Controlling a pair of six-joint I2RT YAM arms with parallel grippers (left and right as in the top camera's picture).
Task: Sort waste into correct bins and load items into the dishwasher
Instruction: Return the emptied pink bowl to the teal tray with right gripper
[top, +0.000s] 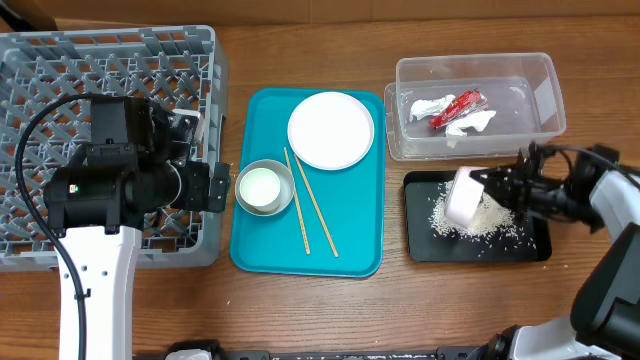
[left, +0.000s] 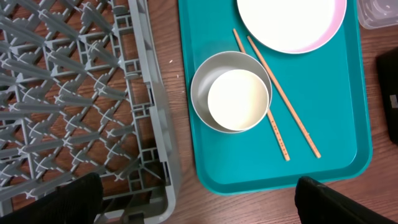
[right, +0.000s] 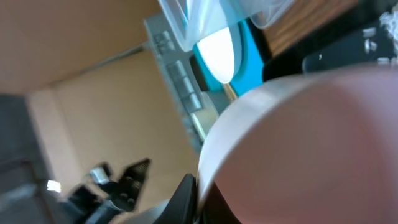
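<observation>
My right gripper (top: 492, 186) is shut on the white cup (top: 463, 197), tipped on its side over the black tray (top: 420, 245), where loose rice (top: 490, 222) lies. The cup (right: 311, 143) fills the right wrist view. The red wrapper (top: 457, 108) and white napkin (top: 430, 106) lie in the clear tub (top: 540, 90). My left gripper (top: 222, 187) is open and empty above the right edge of the grey dish rack (top: 60, 60); the small white bowl (top: 260, 187) sits inside the grey metal bowl (top: 283, 170). The plate (top: 331, 130) and chopsticks (top: 315, 210) lie on the teal tray. No brown scrap shows.
The teal tray (top: 350, 250) sits between the rack and the bins. In the left wrist view the rack corner (left: 155, 155) is just left of the teal tray (left: 336, 124), with the metal bowl (left: 202, 81), white bowl (left: 237, 99), chopsticks (left: 286, 102) and plate (left: 289, 22) ahead.
</observation>
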